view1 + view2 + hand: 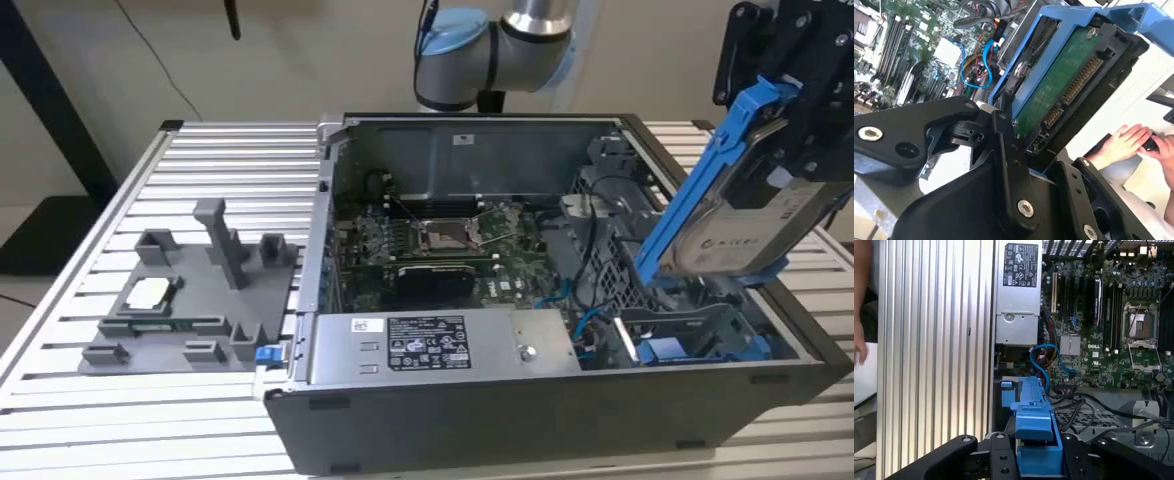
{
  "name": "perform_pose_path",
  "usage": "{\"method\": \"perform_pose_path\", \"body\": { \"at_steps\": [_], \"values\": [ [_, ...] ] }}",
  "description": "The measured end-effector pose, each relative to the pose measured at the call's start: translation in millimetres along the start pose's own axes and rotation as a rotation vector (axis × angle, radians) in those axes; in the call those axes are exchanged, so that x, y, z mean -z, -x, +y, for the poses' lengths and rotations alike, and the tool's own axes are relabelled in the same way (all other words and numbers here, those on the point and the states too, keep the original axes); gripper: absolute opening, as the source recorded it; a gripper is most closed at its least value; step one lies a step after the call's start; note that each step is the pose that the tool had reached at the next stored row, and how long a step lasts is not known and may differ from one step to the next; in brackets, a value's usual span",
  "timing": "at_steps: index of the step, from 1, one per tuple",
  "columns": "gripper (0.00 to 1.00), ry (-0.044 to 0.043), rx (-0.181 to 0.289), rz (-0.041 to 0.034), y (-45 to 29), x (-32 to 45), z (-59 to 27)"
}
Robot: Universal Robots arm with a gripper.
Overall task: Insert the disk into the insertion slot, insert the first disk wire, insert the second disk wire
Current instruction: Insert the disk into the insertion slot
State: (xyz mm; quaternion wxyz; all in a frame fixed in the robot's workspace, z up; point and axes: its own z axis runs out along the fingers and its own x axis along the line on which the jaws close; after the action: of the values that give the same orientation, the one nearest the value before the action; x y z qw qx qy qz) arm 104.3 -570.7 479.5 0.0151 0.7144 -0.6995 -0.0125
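The disk (747, 235), silver-grey in a bright blue carrier, hangs tilted above the open PC case at the exterior view's right. My gripper (790, 160) is shut on its upper end. The second wrist view shows the disk's green board and connectors (1064, 85) between my black fingers (1004, 145). The carrier's blue end (1036, 435) shows in the first wrist view. The insertion slot (694, 335), a dark bay with blue fittings, lies below the disk at the case's near corner. Blue wires (1046, 360) curl loose beside the bay, unplugged from the disk.
A labelled silver power-supply box (441, 345) sits along the case's front next to the bay. The motherboard (441, 240) fills the middle. A grey fixture (187, 300) rests on the ribbed table at the exterior view's left. A person's hands (1134, 145) are beyond the table's near edge.
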Motion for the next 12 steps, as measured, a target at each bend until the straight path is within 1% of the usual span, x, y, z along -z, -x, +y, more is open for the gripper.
{"method": "perform_pose_path", "body": {
  "at_steps": [12],
  "values": [
    [0.33, -0.0056, 0.000, -0.0002, -0.4, -12.4, -3.3]
  ]
}}
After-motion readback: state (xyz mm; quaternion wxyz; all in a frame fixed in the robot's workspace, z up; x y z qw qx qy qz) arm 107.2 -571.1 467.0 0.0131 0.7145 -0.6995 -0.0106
